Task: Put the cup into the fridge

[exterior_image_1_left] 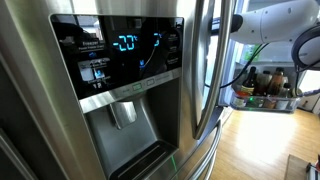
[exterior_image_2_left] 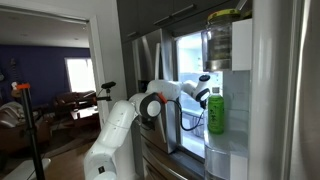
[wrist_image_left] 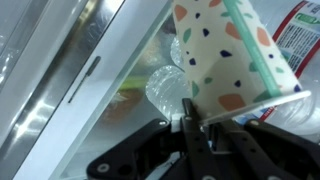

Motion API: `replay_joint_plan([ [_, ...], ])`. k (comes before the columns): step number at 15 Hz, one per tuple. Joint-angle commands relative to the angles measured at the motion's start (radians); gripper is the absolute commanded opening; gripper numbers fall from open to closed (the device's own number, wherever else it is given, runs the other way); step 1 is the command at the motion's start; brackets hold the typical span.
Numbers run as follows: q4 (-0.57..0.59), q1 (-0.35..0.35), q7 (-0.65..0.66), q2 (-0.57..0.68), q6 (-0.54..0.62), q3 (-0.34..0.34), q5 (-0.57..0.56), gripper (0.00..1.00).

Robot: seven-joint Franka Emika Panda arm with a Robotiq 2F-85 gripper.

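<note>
No bench shows in any view, so places here go by the fridge's own edges. The fridge (exterior_image_1_left: 45,110) stands with one door open. In an exterior view the arm (exterior_image_2_left: 120,120) stretches level from the room into the lit opening, and the gripper (exterior_image_2_left: 204,88) sits just past the door edge, near a green bottle (exterior_image_2_left: 215,112) on the door shelf. The reach is long and flat, probably so the wrist clears the door frame and the shelf fronts. In the wrist view the gripper (wrist_image_left: 197,112) is closed nearly all the way, its fingers (wrist_image_left: 188,112) pinching the thin wall of the cup (wrist_image_left: 230,60), which fills the upper right of that view, tilted and clear of any shelf. A pinch on the wall rather than around the body suits so light a paper cup, though it probably leaves it free to swing. Behind it lie a crumpled clear plastic thing (wrist_image_left: 165,88) and a bottle with a red label (wrist_image_left: 300,30), so the space ahead is crowded. The white door edge (wrist_image_left: 110,70) runs slantwise at the left. The closer exterior view shows the shut door with its black panel (exterior_image_1_left: 120,50) and long handle (exterior_image_1_left: 205,60). The cup is inside the opening but not yet set down; a free, level spot is needed first.
</note>
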Motion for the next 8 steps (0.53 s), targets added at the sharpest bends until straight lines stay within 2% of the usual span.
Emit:
replay_joint_plan([
  [1,0.009,-0.009,-0.028,0.01,0.018,0.012,0.028,0.39],
  [3,0.009,-0.008,-0.03,0.009,0.022,0.012,0.027,0.51],
  [8,0.006,-0.008,-0.035,0.007,0.038,0.017,0.028,0.88],
])
